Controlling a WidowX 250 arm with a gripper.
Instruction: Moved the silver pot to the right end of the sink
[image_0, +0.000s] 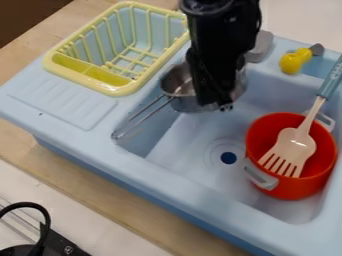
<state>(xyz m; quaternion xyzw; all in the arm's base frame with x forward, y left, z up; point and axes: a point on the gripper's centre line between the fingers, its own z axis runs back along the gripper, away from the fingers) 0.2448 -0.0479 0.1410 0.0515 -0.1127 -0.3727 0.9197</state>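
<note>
The long-handled silver metal pot (186, 104) is seen at the left end of the light-blue plastic sink (167, 169), partly hidden by the black two-finger gripper (218, 106); whether the gripper is open or closed cannot be told.

A yellow dish rack (115, 91) with a divided trough stands at the upper left. At the right, a slotted spatula (292, 150) leans in a red pot (287, 192), its blue handle rising past the rim. Beyond them lies what may be a yellow toy (291, 63). Wooden counter (87, 189) shows at the lower left.
</note>
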